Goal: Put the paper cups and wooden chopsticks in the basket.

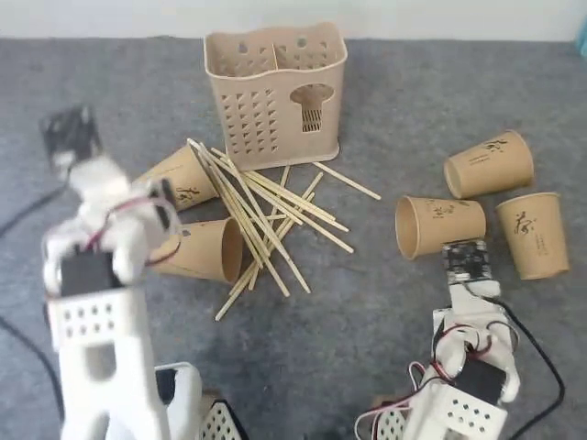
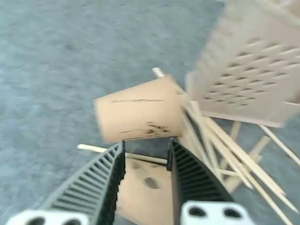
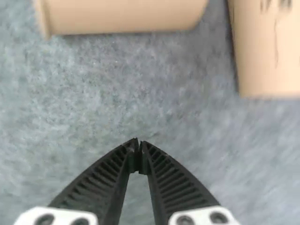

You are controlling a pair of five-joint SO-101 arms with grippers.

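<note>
The left arm (image 1: 101, 257) is blurred in the high view and hides the closed ends of two paper cups: the near cup (image 1: 209, 249) and the far cup (image 1: 183, 179). Both lie on their sides at 9 o'clock on the grey surface (image 1: 367, 312), against the scattered wooden chopsticks (image 1: 266, 215). The arm leans over them. In its wrist view the left gripper (image 2: 145, 143) is parted above the near cup; whether it touches is unclear. The basket (image 1: 275, 96) stands upright at 12 o'clock. Three more cups (image 1: 438, 225) lie at 3 o'clock. The right arm (image 1: 468, 367) sits folded at 5 o'clock, pointing towards 12. The right gripper (image 3: 137, 143) is closed and empty, just short of two of those cups, which the frame edge cuts off.
</note>
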